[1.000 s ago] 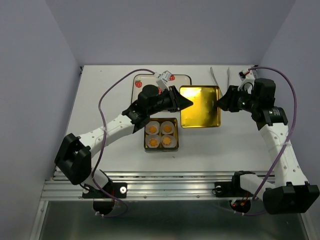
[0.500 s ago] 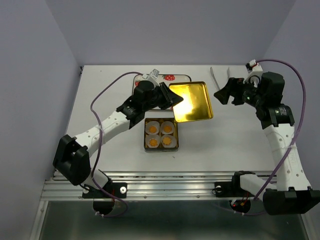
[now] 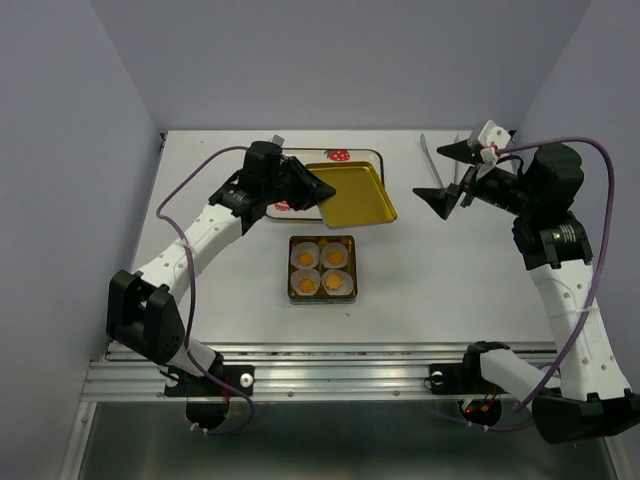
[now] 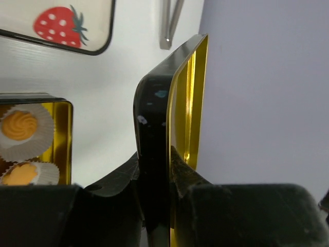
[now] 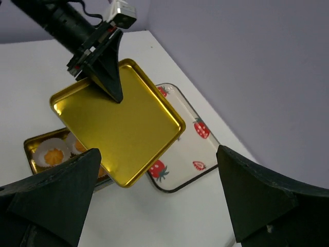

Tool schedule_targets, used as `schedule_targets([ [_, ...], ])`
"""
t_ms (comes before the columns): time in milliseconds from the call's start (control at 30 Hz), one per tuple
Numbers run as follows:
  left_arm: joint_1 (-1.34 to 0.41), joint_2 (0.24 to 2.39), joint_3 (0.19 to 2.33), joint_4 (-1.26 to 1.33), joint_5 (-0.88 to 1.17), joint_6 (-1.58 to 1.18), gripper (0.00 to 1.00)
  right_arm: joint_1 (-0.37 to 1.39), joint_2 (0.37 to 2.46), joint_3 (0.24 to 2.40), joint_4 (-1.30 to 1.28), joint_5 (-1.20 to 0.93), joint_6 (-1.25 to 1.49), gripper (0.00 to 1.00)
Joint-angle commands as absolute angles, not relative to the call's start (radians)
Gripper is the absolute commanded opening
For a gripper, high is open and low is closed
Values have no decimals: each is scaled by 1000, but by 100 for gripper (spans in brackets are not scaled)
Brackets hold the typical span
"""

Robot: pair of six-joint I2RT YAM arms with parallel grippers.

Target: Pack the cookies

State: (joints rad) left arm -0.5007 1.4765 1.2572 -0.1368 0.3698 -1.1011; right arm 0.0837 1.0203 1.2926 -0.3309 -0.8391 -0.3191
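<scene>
Several small orange-yellow cookies (image 3: 305, 258) sit in white paper cups inside an open gold tin (image 3: 321, 295) at the table's middle. They also show in the left wrist view, cookies (image 4: 19, 125), and in the right wrist view, cookies (image 5: 53, 156). My left gripper (image 3: 318, 190) (image 4: 154, 154) is shut on the edge of the tin's lid (image 3: 355, 195) (image 4: 154, 113) (image 5: 118, 128), black outside and gold inside. It holds the lid tilted in the air behind the tin. My right gripper (image 3: 447, 173) (image 5: 158, 150) hangs open to the lid's right, apart from it and holding nothing.
A white tray printed with strawberries (image 3: 341, 155) (image 4: 56, 25) (image 5: 190, 149) lies at the back, partly under the lid. A thin metal utensil (image 3: 426, 152) (image 4: 172, 20) rests on the table at the back right. Grey walls close in the table on three sides.
The right gripper has opened, let go of the lid and risen. The left gripper has carried the lid left and back, tilting it up.
</scene>
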Motion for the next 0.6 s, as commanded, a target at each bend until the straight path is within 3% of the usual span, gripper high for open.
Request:
schedule_targets([
  [0, -453, 1462, 1365, -294, 339, -1108, 0, 193, 977, 1263, -271, -927, -683, 100],
  [133, -411, 1471, 1417, -365, 304, -1115, 0, 394, 1044, 1255, -331, -836, -794, 100],
  [267, -373, 1491, 1450, -413, 285, -1140, 0, 616, 1137, 1229, -269, -498, -828, 100],
  [567, -321, 1526, 1486, -457, 301, -1166, 0, 758, 1282, 1157, -105, -283, -917, 100],
])
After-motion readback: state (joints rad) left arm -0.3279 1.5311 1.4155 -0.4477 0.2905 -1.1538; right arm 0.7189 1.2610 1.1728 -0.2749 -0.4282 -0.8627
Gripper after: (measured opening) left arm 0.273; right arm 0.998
